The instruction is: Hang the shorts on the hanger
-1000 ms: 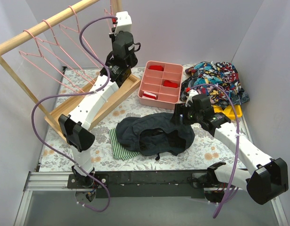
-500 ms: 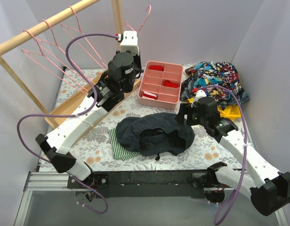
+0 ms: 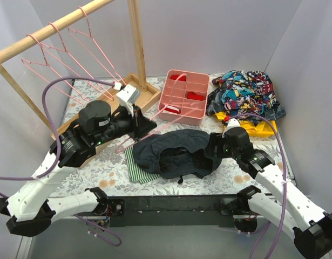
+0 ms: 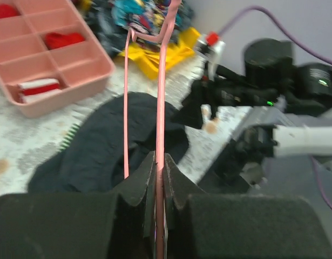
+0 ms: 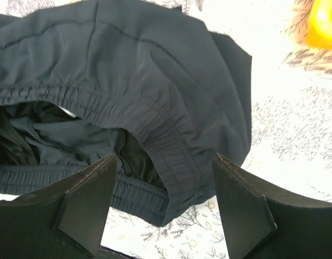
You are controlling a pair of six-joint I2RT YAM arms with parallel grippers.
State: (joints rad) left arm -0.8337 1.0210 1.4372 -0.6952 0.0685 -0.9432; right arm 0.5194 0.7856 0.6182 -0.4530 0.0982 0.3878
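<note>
The dark navy shorts lie crumpled on the floral table, waistband open. My left gripper is shut on a pink wire hanger and holds it high and tilted just left of the shorts. In the left wrist view the hanger's wire runs straight out from between the closed jaws, over the shorts. My right gripper is open at the right edge of the shorts. In the right wrist view its fingers stand wide on either side of the elastic waistband, touching nothing.
Green-and-white striped shorts lie under the navy pair's left side. A pink compartment tray stands behind them. A colourful garment and a yellow item are at the back right. A wooden rack with three hangers stands at the left.
My left arm has swung down from the rack, bringing the hanger toward the shorts. My right gripper has moved nearer and lower, to the right edge of the shorts.
</note>
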